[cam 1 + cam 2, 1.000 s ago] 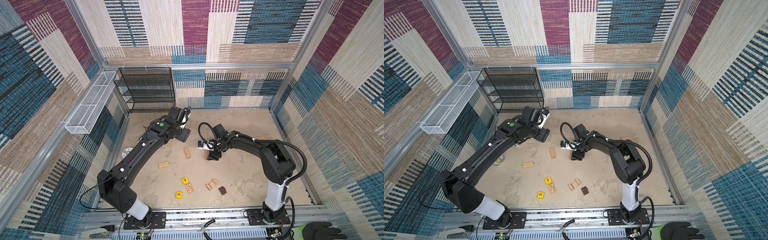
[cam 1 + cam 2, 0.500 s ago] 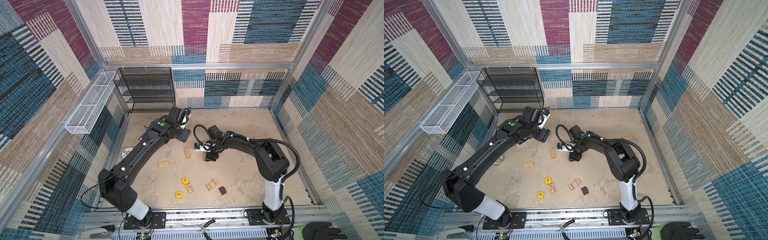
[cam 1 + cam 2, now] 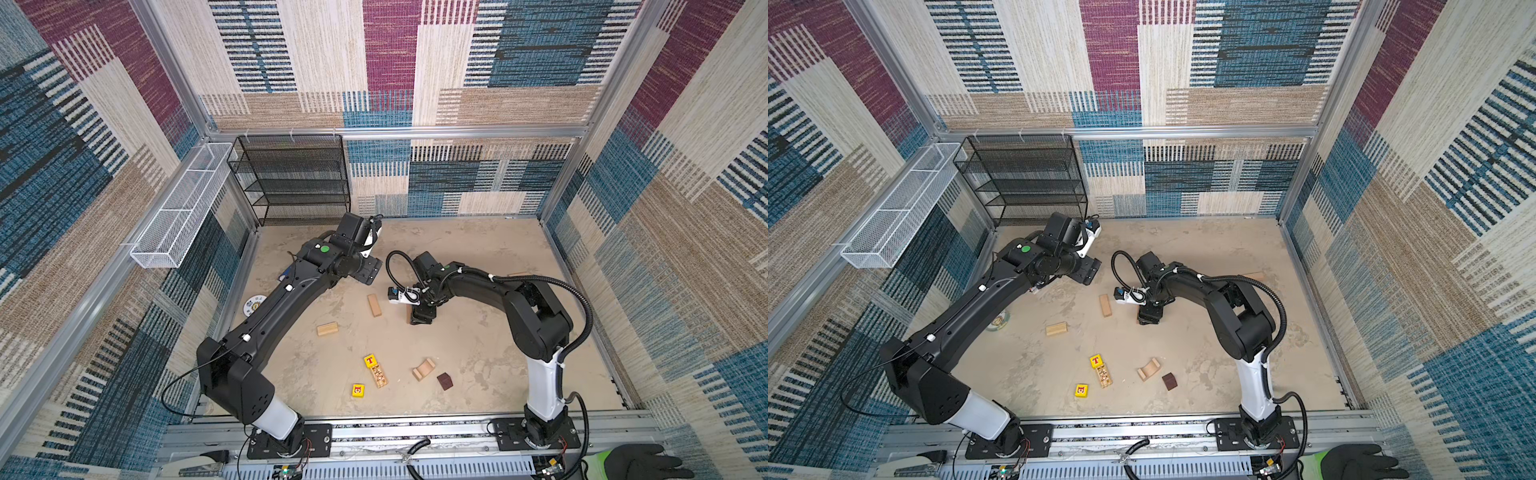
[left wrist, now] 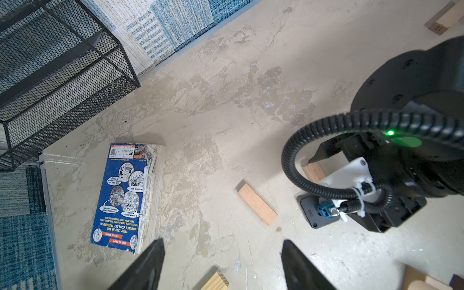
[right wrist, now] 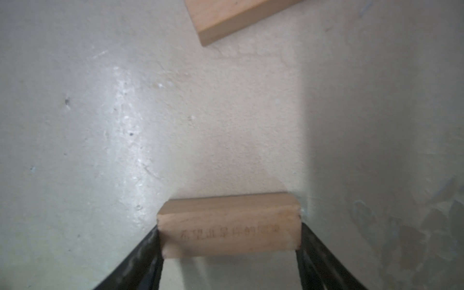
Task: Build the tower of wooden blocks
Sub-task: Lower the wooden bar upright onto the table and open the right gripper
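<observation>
My right end effector (image 3: 422,318) is clamping a pale wood bar (image 5: 228,226) mid-tabletop. I've been lowering it toward the tabletop. My left end effector (image 4: 222,242) is hanging open, empty.

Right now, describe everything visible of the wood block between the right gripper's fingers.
The wood block is a pale natural-wood rectangular bar with fine grain and softly rounded edges. A faint row of printed characters runs along its facing side, too blurred to read. It sits crosswise in the right gripper, whose two black fingers press on its short ends. It is close to the beige table; whether it rests on it cannot be told. Another pale bar lies apart from it.
</observation>
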